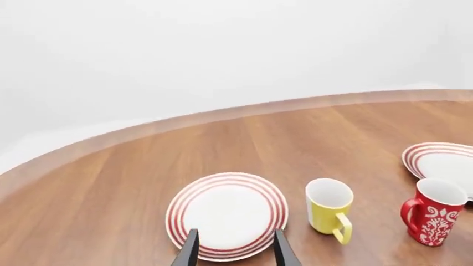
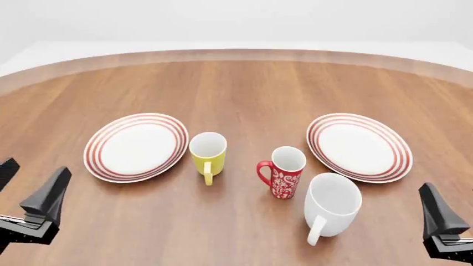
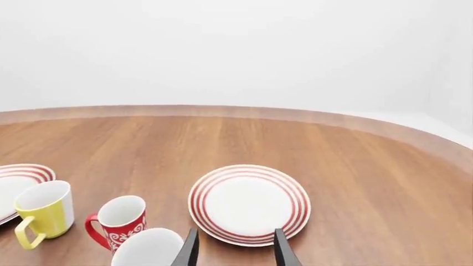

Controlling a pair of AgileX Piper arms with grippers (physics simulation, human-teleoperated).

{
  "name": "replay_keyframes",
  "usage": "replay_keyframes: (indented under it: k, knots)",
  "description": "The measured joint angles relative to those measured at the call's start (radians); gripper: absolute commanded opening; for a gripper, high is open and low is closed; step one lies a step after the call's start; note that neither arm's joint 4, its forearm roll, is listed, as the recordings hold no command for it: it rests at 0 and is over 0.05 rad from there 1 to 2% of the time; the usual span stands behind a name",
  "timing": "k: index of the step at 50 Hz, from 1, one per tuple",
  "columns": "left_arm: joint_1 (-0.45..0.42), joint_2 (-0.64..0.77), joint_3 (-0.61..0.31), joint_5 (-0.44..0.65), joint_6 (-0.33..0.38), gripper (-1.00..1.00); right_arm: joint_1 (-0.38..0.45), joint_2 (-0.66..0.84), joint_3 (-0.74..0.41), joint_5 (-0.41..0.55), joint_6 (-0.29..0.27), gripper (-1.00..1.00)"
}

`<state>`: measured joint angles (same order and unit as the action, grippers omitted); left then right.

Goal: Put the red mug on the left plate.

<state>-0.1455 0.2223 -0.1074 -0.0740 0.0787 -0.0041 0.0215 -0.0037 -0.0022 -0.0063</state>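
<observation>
Counter: two ringed plates, left plate; three mugs, red mug. Both grippers apparently released, empty.

On the table, the red mug is standing between the left plate and right plate, the yellow mug sitting left of it, the white mug standing nearer, right.

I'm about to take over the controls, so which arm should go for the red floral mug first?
Probably the left. The tall red floral mug stands between the yellow mug and the large white mug, which blocks the right end effector. The ringed left plate lies on the left end effector's side.
</observation>
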Motion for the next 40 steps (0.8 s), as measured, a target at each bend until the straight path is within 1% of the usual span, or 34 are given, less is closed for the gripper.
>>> replay_keyframes:
  k: [24,40]
  knots:
    - [-0.161,0.311,-0.127,-0.185,0.076,1.00,0.000,0.026,0.001,-0.024,-0.001,1.00]
    - [-0.247,0.516,-0.159,-0.320,0.100,1.00,0.001,0.038,0.001,-0.036,0.001,1.00]
